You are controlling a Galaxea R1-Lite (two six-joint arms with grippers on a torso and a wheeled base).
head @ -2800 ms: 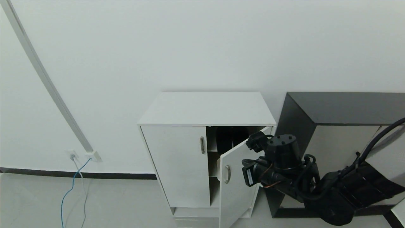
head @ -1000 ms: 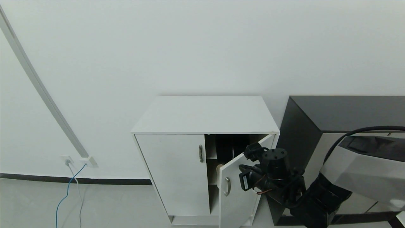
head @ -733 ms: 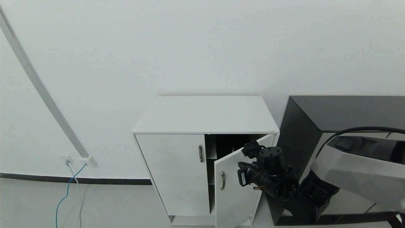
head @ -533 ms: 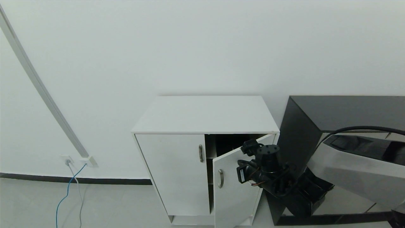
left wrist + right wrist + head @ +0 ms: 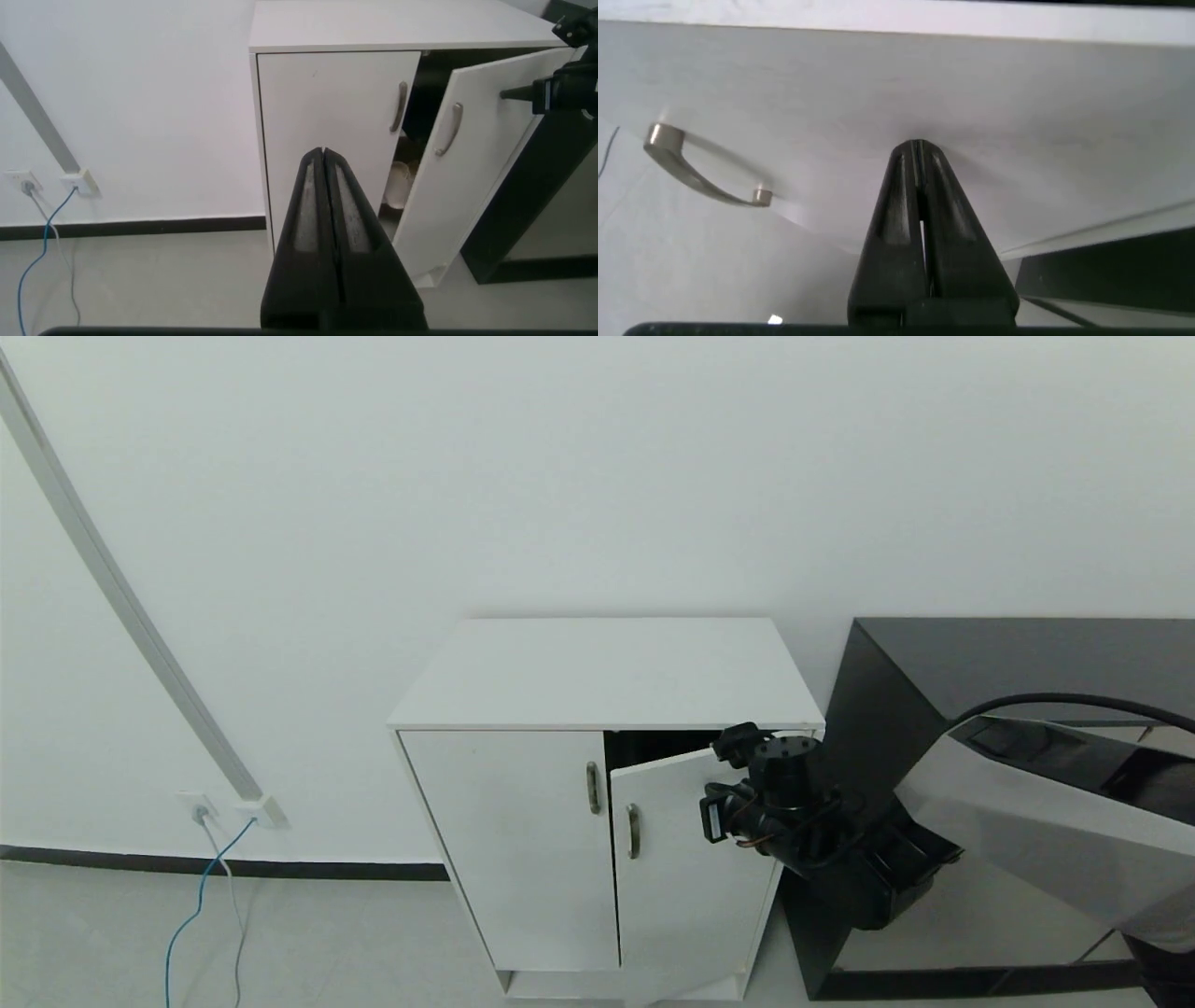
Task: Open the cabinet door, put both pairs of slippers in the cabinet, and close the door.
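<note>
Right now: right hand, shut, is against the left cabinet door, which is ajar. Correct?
No. The right hand, shut, is against the right door, not the left. That door is ajar, while the left door is shut. The head view shows it.

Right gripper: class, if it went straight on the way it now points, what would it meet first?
The right gripper would meet the outer face of the right cabinet door, beside its handle; its tips look at or against it, contact unclear.

Left tool (image 5: 323,154) and right tool (image 5: 919,147) have fingers pressed together.
</note>
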